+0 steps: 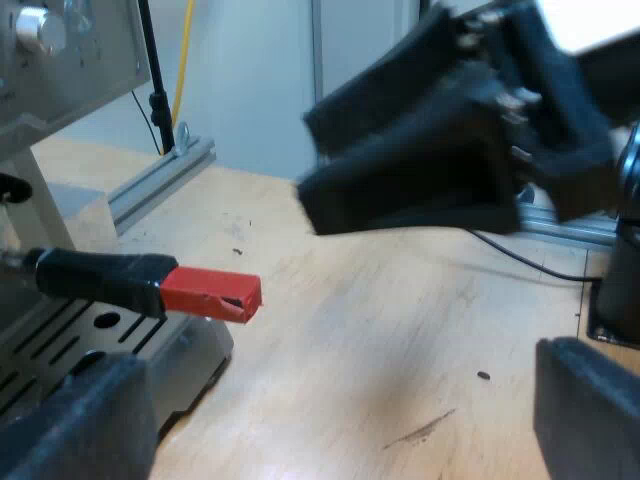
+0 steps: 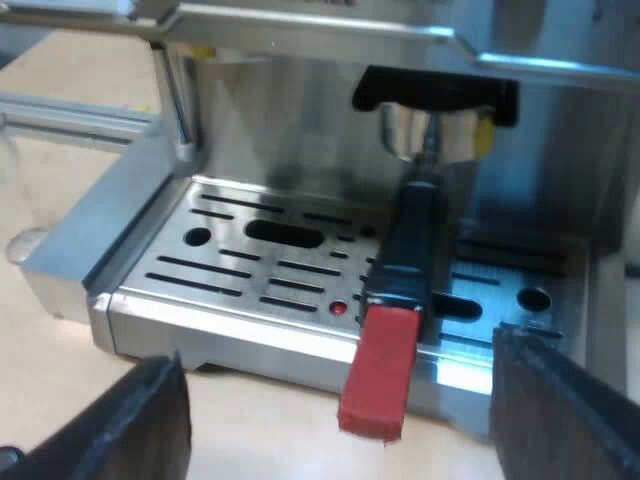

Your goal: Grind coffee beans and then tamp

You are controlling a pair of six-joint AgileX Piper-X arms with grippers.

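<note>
The metal holder (image 2: 430, 135) sits locked in the espresso machine's front (image 2: 300, 110). Its dark handle (image 2: 408, 250) sticks out over the drip tray (image 2: 230, 265) and ends in red (image 2: 380, 370). My right gripper (image 2: 340, 400) is open just short of the red end, which lies in line with the gap and touches neither finger. My left gripper (image 1: 335, 425) is open low over the wooden table (image 1: 380, 330), with nothing between its fingers. From there the handle (image 1: 100, 275) and its red end (image 1: 210, 292) show side-on, with the right gripper (image 1: 400, 160) hanging close beyond them.
A slotted drip tray (image 1: 60, 340) forms the machine's base. A silver knob (image 1: 35, 30) sits on its side. An aluminium rail (image 1: 160, 175) and a black stand pole (image 1: 155, 80) run behind the table. Dark coffee specks (image 1: 483, 376) dot the wood.
</note>
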